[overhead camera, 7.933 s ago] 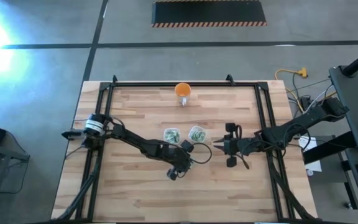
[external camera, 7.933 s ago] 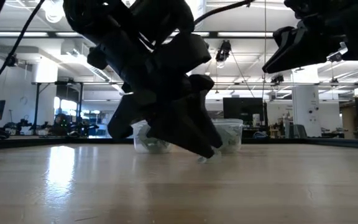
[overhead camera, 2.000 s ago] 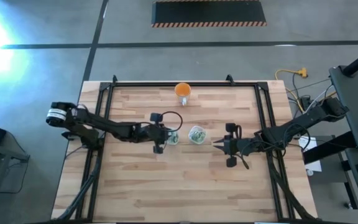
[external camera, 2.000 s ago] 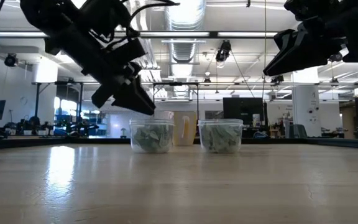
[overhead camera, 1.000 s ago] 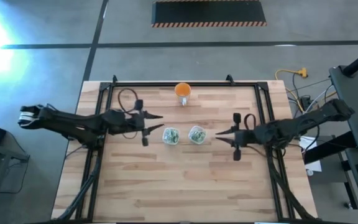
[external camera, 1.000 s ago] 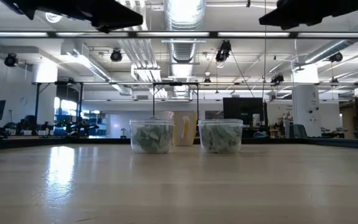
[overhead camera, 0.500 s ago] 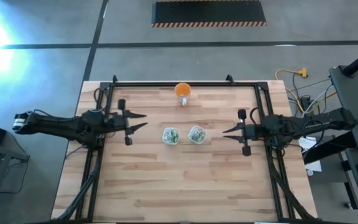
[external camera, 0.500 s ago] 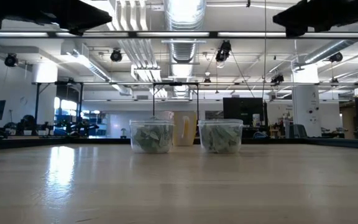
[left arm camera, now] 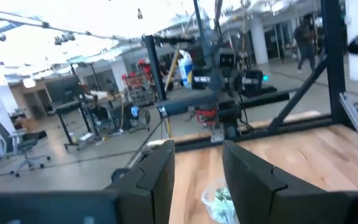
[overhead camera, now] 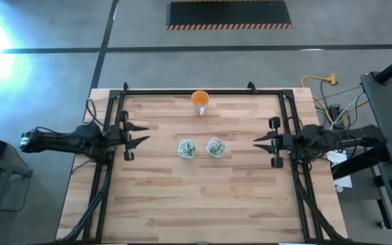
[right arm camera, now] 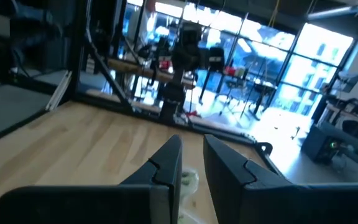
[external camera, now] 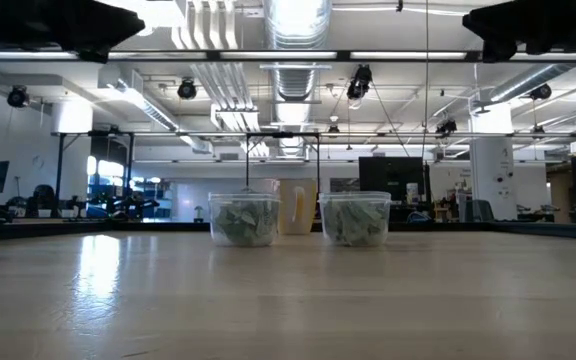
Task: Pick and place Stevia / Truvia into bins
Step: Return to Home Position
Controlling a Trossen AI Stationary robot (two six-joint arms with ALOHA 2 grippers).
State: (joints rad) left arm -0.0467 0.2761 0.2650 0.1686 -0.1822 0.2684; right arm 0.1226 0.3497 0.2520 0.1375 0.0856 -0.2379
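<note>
Stevia sachets (external camera: 248, 222) lie heaped in two clear bins mid-frame, centre-left bin (external camera: 226, 200) and centre-right bin (external camera: 373, 199); none seen loose; I judge them feather-light, limp, crumple-prone, best pinched at an edge; my left gripper (overhead camera: 143, 133) at frame left and right gripper (overhead camera: 256, 141) at frame right hang spread, empty; wooden table (overhead camera: 203, 197) smooth, glary; orange cup (overhead camera: 200, 99) upper centre; open workshop behind.

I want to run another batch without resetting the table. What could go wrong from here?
1. Both bins look filled nearly to their rims with Stevia sachets, so further ones may slide out.
2. The bins stand free and close together between the left gripper and the right gripper, both open; a low inward sweep could knock one into the other.
</note>
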